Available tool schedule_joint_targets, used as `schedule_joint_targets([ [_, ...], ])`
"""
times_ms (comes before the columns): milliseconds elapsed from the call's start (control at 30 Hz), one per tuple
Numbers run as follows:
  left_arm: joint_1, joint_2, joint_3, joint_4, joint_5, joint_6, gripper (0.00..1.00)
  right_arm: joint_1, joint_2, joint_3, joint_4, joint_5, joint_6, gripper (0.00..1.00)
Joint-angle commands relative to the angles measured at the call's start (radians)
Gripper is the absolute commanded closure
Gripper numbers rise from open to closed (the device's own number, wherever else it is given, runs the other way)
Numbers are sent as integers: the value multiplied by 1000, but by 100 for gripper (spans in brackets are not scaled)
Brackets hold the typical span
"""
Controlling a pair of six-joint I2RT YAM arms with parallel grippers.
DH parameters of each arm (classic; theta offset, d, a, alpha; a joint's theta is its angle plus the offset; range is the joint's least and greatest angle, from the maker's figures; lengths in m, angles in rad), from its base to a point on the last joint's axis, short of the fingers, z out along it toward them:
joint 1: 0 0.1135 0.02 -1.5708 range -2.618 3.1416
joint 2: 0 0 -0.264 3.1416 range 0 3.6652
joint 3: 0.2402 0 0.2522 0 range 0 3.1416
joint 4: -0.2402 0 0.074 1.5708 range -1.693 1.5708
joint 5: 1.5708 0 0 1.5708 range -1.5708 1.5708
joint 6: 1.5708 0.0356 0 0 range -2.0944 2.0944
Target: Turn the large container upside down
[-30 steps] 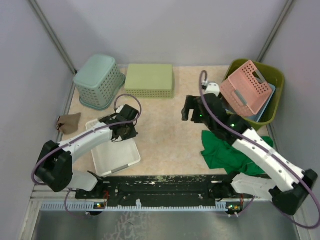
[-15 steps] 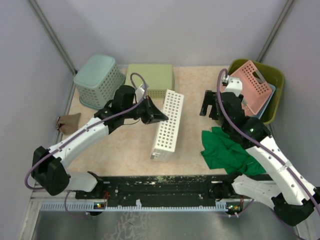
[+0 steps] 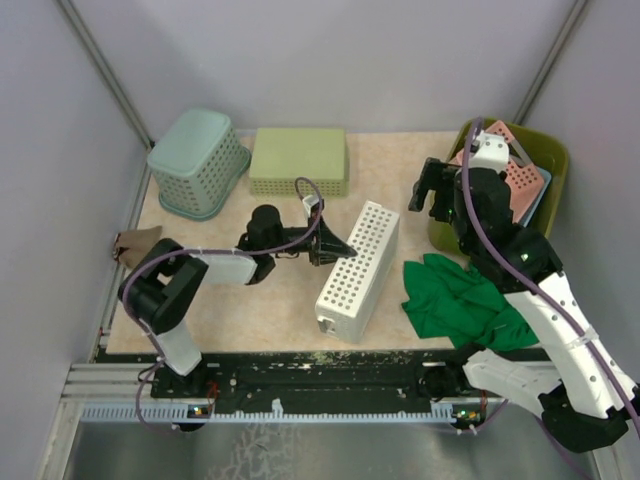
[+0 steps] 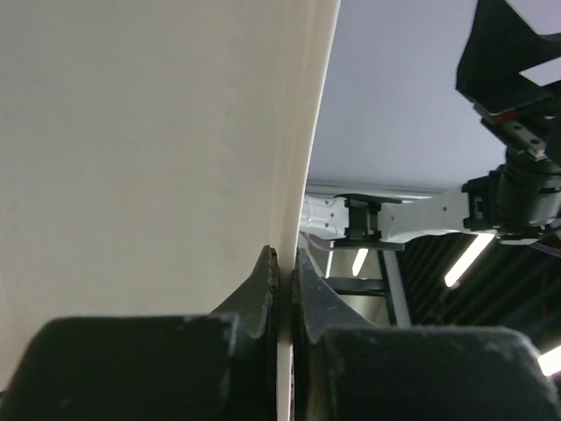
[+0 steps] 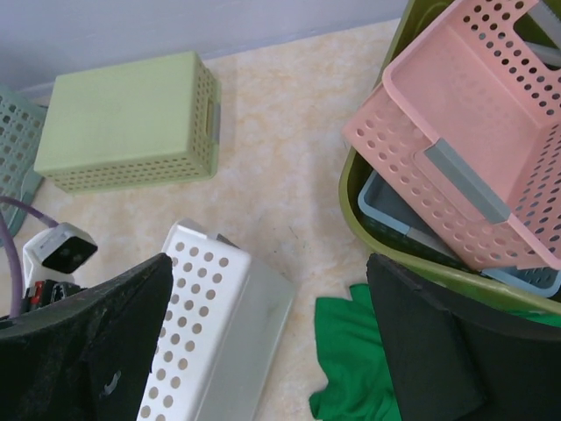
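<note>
A dark olive-green tub stands upright at the back right, with a pink basket (image 3: 512, 172) and a blue-grey tray inside it. In the right wrist view its rim (image 5: 383, 248) curves past my right finger. My right gripper (image 3: 432, 190) hovers open just left of the tub, its gap (image 5: 270, 263) holding nothing. My left gripper (image 3: 340, 252) is shut on the wall of the large container, a white perforated basket (image 3: 360, 270), which stands on its long side mid-table. In the left wrist view the jaws (image 4: 285, 263) pinch that thin white wall (image 4: 158, 132).
A pale yellow-green basket (image 3: 298, 160) and a teal basket (image 3: 198, 162) sit upside down at the back left. A green cloth (image 3: 460, 300) lies crumpled in front of the tub. A small brown object (image 3: 138, 243) rests at the left edge.
My left gripper shut on the white basket, raised it from flat at the front left onto its side and carried it right. My right gripper moved back toward the tub and opened wider.
</note>
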Motion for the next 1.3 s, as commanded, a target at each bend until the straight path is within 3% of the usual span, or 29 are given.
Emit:
schedule_joint_targets([
  [0,19,78,-85,461,51,-208,100,-9,-29,-32,-5,-25,20,8],
  [100,50,87,-158,438,58,-150,100,-9,-41,-58,-10,-41,37,9],
  [267,149,46,-250,221,98,66,98,-11,-41,-104,-24,-86,57,8],
  [367,218,5,-261,6,114,258,85,-12,-49,-141,-17,-132,77,8],
  [433,251,-37,-232,-231,84,433,73,-12,-55,-170,-6,-162,93,8],
  [533,274,-100,-128,-696,-49,722,58,-12,-54,-214,3,-200,108,8],
  [667,291,-163,-18,-1008,-239,907,37,-11,-52,-286,14,-246,115,8],
  [767,295,-226,39,-1126,-341,980,20,-12,-37,-367,55,-325,127,8],
  [867,294,-273,95,-1241,-455,1041,10,-21,-4,-449,88,-373,155,8],
  [1067,293,-418,160,-1379,-637,1105,5,-124,-23,-609,215,-572,225,8],
  [1267,293,-585,125,-1335,-692,1140,4,-126,-16,-764,429,-666,328,10],
])
